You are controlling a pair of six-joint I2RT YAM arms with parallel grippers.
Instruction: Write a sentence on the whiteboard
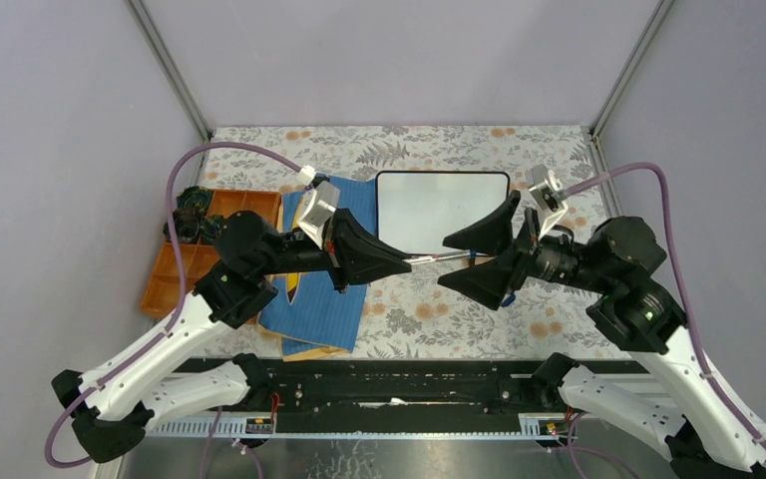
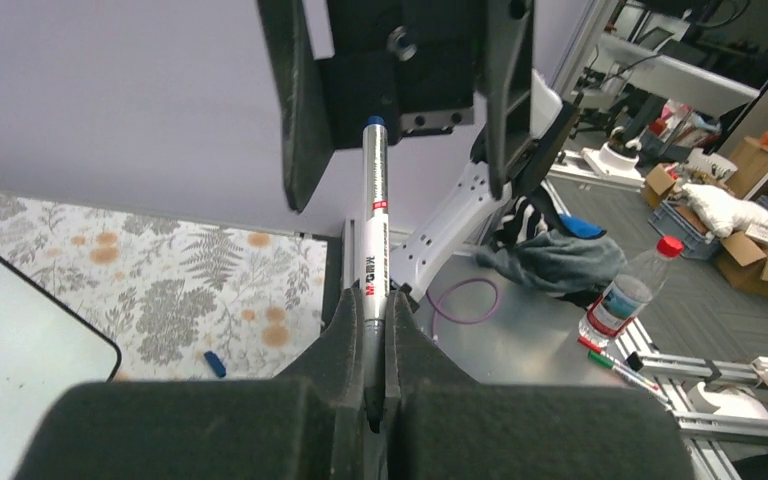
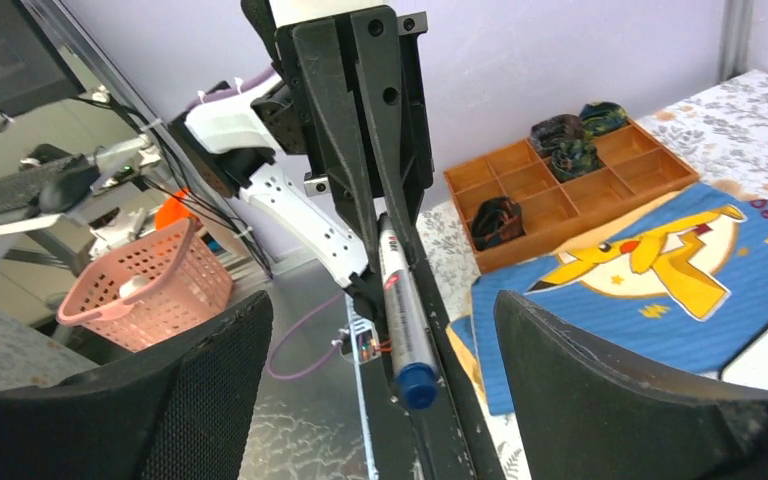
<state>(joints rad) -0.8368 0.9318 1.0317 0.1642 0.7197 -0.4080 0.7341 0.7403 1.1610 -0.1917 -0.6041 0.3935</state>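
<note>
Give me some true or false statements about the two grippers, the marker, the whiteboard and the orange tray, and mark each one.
1. The left gripper is shut on the slim silver marker pen. True.
2. The right gripper is clamped on that marker. False: its jaws stand open on either side of it.
3. The small white black-framed whiteboard lies inside the orange compartment tray. False: it lies on the floral tabletop, right of the blue cloth-like book.
4. Some tray compartments hold dark bundles. True.
</note>
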